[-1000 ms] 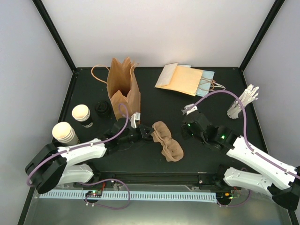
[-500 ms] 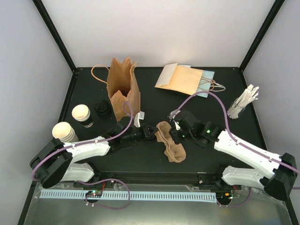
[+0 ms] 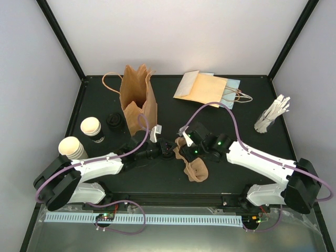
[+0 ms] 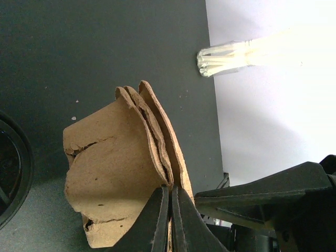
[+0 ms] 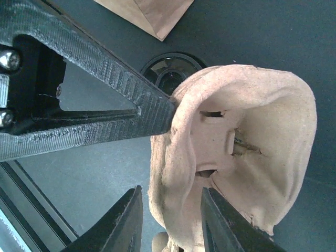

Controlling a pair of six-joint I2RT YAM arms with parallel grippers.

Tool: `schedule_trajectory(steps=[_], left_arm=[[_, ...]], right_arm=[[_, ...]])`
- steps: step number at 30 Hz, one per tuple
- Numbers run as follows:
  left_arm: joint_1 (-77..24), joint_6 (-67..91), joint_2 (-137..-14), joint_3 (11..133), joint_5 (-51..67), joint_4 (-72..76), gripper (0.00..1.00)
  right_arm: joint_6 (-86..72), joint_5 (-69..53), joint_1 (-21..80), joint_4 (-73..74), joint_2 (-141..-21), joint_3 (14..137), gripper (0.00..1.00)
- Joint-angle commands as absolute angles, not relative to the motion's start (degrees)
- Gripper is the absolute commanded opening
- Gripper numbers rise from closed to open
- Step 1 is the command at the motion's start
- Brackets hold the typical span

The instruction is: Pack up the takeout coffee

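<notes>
While the two paper cups (image 3: 90,126) are seen standing untouched at the table's 9 o'clock side, with the black lids (image 3: 114,122) just beside them toward 3 o'clock, the moulded-pulp cup carrier (image 3: 191,163) near the centre is being handled by both arms. Its 9 o'clock rim is pinched in the left gripper (image 4: 169,193), which is clenched on the layered edge. The right gripper (image 5: 171,191) is set astride the neighbouring rim, fingers apart and not yet closed. The step in hand is judged to be the spreading or separating of the carrier, ahead of any cup loading. Next, a closing of the right fingers and a gentle opposing pull are called for. An upright paper bag (image 3: 137,97) is seen at 11 o'clock.
</notes>
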State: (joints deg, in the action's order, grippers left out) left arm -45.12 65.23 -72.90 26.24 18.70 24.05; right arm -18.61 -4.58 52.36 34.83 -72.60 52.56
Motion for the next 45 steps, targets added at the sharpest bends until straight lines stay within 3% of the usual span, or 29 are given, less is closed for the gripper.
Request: schedule_trajectory(steps=[1,11,19,27,34,45], left_arm=[[-45.62,65.04,-73.04,28.74,19.86,26.23,0.02],[-45.62,65.04,-73.04,28.74,19.77,26.30,0.02],[-45.62,65.00,-73.04,28.74,19.80,26.08,0.01],[-45.62,64.91,-74.51,28.52,19.81,25.97,0.01],[-45.64,64.95,-75.05,28.65,20.12,26.19,0.02],[-45.80,64.73,-75.93,29.09,20.38,26.32,0.02]], right_arm=[[-18.34,-4.88,52.16,32.34,-73.90,51.94,0.34],[-19.14,-2.60,52.20,31.03,-75.32,50.40,0.30],[-19.65,0.29,52.21,31.35,-72.63,49.56,0.12],[-21.46,10.63,52.21,36.97,-65.48,50.42,0.02],[-23.55,22.36,52.16,43.57,-60.39,52.91,0.01],[-23.12,20.38,52.16,45.19,-58.29,53.75,0.04]])
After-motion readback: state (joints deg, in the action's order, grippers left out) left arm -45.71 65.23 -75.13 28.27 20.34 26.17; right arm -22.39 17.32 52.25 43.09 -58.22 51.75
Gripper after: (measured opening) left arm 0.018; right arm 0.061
